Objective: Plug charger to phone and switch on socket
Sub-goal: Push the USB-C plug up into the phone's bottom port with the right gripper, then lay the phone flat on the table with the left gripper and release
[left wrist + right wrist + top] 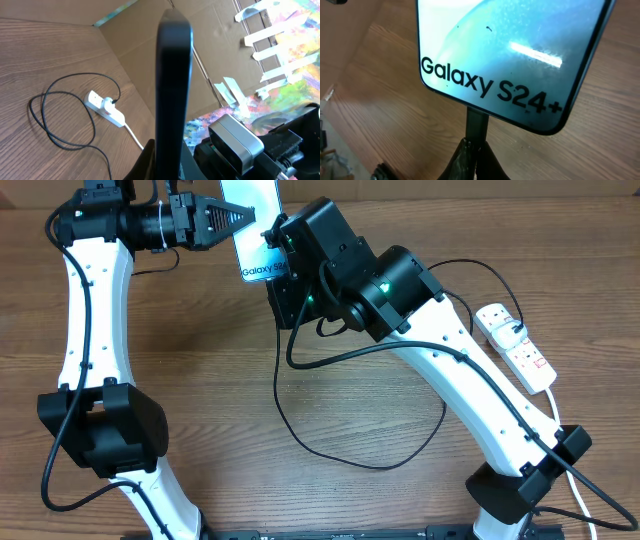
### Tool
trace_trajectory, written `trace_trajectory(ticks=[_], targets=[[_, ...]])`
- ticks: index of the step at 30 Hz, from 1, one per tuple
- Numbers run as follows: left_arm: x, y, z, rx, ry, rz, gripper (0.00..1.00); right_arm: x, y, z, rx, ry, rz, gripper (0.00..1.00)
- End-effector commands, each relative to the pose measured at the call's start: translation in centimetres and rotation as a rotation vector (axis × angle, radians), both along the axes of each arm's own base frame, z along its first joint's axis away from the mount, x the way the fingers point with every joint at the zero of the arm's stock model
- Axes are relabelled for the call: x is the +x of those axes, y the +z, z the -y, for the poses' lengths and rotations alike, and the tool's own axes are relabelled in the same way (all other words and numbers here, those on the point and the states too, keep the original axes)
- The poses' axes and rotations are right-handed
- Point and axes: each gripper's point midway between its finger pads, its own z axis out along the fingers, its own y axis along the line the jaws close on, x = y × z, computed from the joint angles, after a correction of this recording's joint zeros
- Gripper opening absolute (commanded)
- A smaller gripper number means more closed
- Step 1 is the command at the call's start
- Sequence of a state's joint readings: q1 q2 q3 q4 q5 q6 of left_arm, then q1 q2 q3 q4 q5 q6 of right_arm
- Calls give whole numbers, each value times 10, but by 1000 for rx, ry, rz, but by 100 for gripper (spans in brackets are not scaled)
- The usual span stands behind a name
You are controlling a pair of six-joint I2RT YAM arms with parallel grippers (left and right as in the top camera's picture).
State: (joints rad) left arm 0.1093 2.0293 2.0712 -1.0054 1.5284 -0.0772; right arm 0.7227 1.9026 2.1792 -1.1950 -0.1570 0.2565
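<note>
My left gripper (pixel 243 219) at the top of the table is shut on the phone (pixel 252 230), holding it lifted with its lit "Galaxy" screen up. In the left wrist view the phone (pixel 175 85) stands edge-on, its lower end clamped in that gripper (pixel 172 165). My right gripper (pixel 479 147) is shut on the charger's small black plug (pixel 476 122), whose tip meets the bottom edge of the phone (pixel 510 45); how deep it sits is hidden. The thin black cable (pixel 340 455) loops over the table to the white socket (pixel 520 350). From overhead the right wrist hides its own fingers.
The socket (pixel 106 108) lies near the right edge with an adapter plugged in and its thick white cord trailing toward the front. The cable loop (pixel 82 75) lies on the wood between the arms. A cardboard wall (pixel 220 45) stands behind the table.
</note>
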Motion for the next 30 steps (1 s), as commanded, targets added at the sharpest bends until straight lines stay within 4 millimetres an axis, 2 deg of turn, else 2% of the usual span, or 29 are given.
trace_trajectory(ticks=[1,22,30], targets=[[-14,19,10,-45,-51,-8,4,12,42,5,46,-8,161,4],[-15,18,10,-44,-51,5,4,15,46,2,53,5,188,4],[-16,18,16,-41,-64,5,4,17,50,1,64,4,201,4]])
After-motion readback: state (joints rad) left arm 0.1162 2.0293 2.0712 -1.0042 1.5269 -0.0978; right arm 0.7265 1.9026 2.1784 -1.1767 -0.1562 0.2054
